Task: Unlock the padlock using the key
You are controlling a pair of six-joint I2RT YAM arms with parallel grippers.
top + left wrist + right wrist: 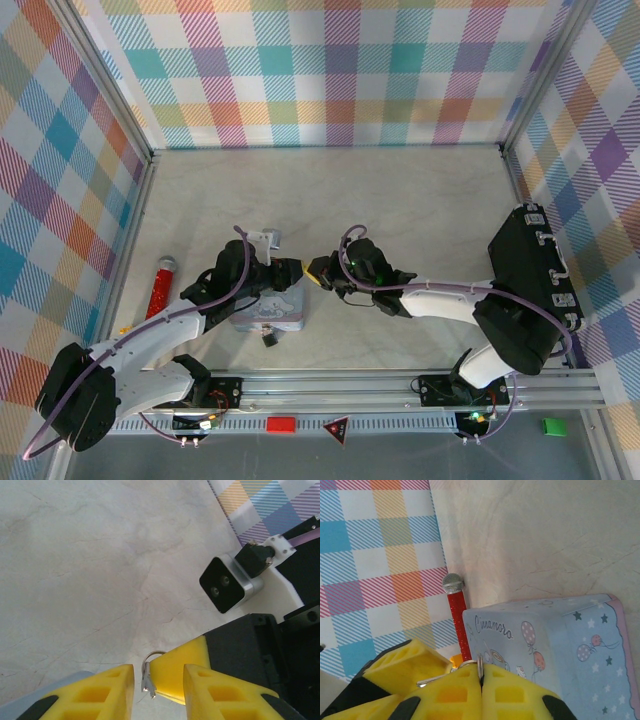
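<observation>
The key point(148, 684), pinched in the clenched right gripper point(481, 672), could be twisted loose if the parted left gripper point(294, 267), at its nine o'clock, is closed on it off-centre.

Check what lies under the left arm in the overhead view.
Under the left arm lies a pastel cartoon-printed tin, its far half hidden by the arm. The small dark padlock shows at the tin's near edge. What else the arm covers cannot be seen.
</observation>
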